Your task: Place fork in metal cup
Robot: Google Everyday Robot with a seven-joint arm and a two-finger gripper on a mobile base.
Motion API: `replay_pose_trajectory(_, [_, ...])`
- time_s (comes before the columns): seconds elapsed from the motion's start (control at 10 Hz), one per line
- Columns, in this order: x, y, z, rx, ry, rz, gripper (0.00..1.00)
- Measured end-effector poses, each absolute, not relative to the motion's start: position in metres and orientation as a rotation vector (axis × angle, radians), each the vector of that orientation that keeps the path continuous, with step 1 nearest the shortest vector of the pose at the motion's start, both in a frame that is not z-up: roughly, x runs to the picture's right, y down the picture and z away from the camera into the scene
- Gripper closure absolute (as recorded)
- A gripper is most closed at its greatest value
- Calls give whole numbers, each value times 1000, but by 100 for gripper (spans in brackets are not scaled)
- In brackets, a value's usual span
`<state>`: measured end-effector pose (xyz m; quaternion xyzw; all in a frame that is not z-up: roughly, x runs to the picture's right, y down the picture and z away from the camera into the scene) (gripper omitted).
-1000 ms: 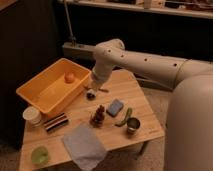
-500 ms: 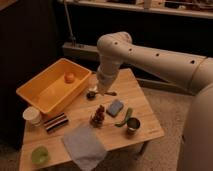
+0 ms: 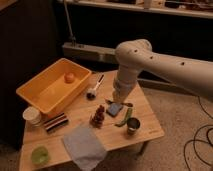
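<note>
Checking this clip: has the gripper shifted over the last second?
Yes. The gripper has moved to the right in the camera view, away from the yellow tray. It now hangs over the blue pad, nearer the metal cup.

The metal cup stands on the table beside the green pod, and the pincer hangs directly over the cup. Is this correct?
Not quite. The camera view shows the pincer hanging by the blue sponge, not over the metal cup. The rest holds: the cup stands on the table beside the green pod.
</note>
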<state>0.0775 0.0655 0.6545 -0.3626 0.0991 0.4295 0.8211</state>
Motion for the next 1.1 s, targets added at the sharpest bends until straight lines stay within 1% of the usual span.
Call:
replay_pose_trajectory(0.6, [116,145,599,-760,293,1165,100])
replay_pose_trajectory(0.9, [139,171,591,-765,364,1261,100])
replay_pose_trajectory(1.1, [151,182,596,-779,394,1301,100])
